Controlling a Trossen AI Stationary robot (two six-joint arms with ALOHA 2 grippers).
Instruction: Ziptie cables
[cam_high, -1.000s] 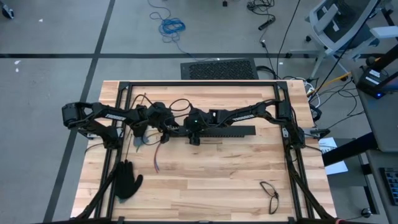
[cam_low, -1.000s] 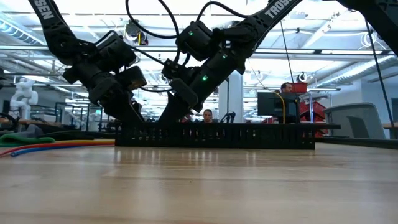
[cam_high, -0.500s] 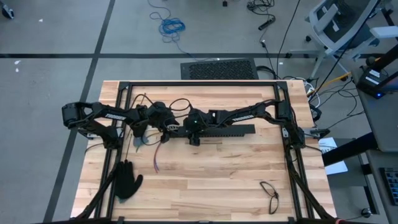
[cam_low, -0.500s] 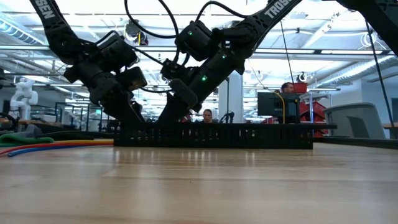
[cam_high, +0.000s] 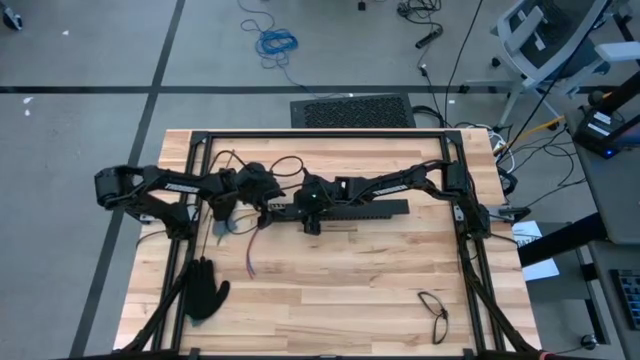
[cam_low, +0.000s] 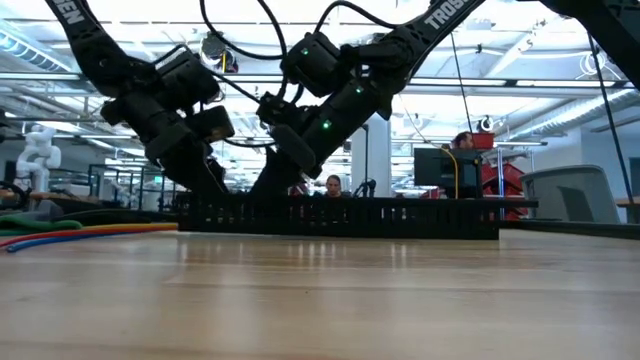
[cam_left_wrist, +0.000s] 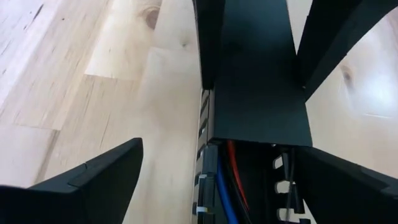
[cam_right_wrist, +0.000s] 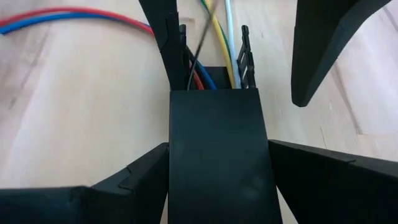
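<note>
The two arms meet near the middle of the bench (cam_high: 330, 290), a bit toward its back edge. A long black tray (cam_high: 360, 211) with slotted sides lies there, running left to right.

The cables (cam_right_wrist: 211, 37), red, blue, white and yellow-green, lie inside the tray's left end and spill out onto the wood toward the left edge. Their long way runs along the tray.

The left end effector (cam_high: 268, 207) hangs over that left end, open wide, with nothing in it. It is nearest to the cables.

The right end effector (cam_high: 312, 210) straddles the tray, one finger on each side. I cannot tell if it squeezes it.

I see no zipties for sure.
</note>
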